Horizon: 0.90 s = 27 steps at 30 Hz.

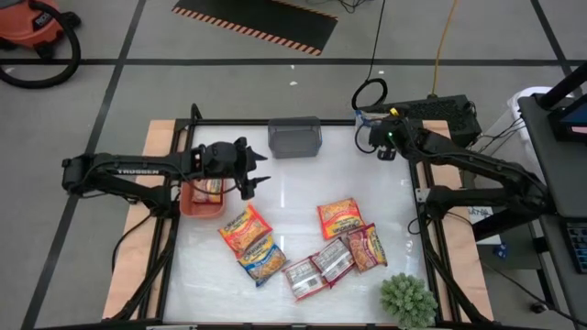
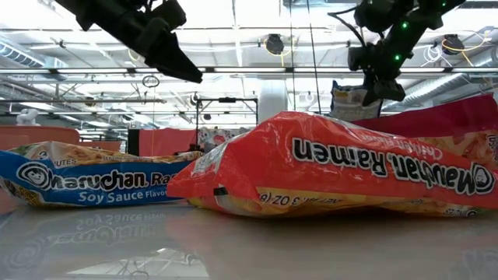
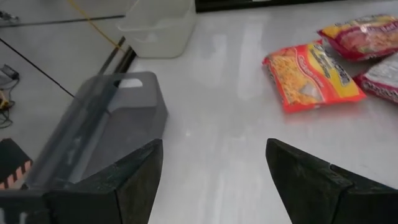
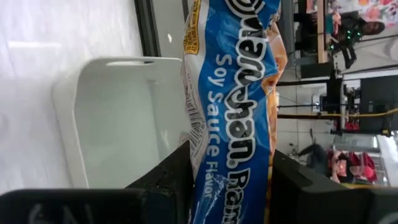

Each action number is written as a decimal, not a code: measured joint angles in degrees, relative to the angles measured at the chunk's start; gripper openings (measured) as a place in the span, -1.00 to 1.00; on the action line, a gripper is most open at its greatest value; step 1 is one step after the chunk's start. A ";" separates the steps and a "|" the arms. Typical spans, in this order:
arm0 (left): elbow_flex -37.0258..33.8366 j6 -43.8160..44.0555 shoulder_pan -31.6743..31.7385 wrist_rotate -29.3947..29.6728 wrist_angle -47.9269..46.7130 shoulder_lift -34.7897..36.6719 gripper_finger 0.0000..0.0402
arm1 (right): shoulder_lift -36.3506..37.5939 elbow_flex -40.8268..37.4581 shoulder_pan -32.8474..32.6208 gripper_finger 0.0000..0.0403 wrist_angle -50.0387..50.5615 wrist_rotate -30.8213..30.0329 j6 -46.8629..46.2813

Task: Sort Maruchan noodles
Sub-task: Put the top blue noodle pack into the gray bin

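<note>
**Soy sauce packet hanging over the white bin**

Right gripper (image 4: 230,186) is pinching a blue-trimmed Maruchan packet (image 4: 233,93), the Soy Sauce one, fingers clamped on either side of it. In my right wrist view the packet is dangling just in front of the white bin (image 4: 118,118), which is looking bare inside from what I can see. From overhead that arm is hovering up around 1 o'clock on the table (image 1: 293,197), near the back right corner.

Left gripper (image 3: 214,165) is spread wide with nothing between the fingers, floating around 9 o'clock, just beside the red bin (image 1: 202,197) that already has at least one packet lying in it. Its wrist camera is looking past the grey bin (image 3: 106,124) sitting at 12 o'clock on the table.

Rest of the noodles are sitting loose on the tabletop. A red-trimmed packet (image 1: 244,229) and a blue-trimmed one (image 1: 261,260) are lying touching each other around 7 o'clock. Another red one (image 1: 340,218) is sitting near the centre, leaning toward 4 o'clock. Below it a row of pinkish-silver packets (image 1: 332,263) is overlapping around 5 o'clock. A small green plant (image 1: 408,300) is parked at the front right corner, close to that row.
</note>
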<state>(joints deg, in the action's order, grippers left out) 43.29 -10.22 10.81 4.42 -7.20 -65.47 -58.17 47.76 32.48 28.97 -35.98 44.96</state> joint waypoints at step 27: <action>0.00 -0.61 2.73 -7.60 4.25 -6.80 0.44 | -0.04 -15.14 5.55 -0.20 -14.59 -1.41 15.94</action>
<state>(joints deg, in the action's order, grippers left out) 43.29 -10.83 13.54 -3.18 -2.95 -72.28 -58.22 32.62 38.03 14.38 -37.39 60.90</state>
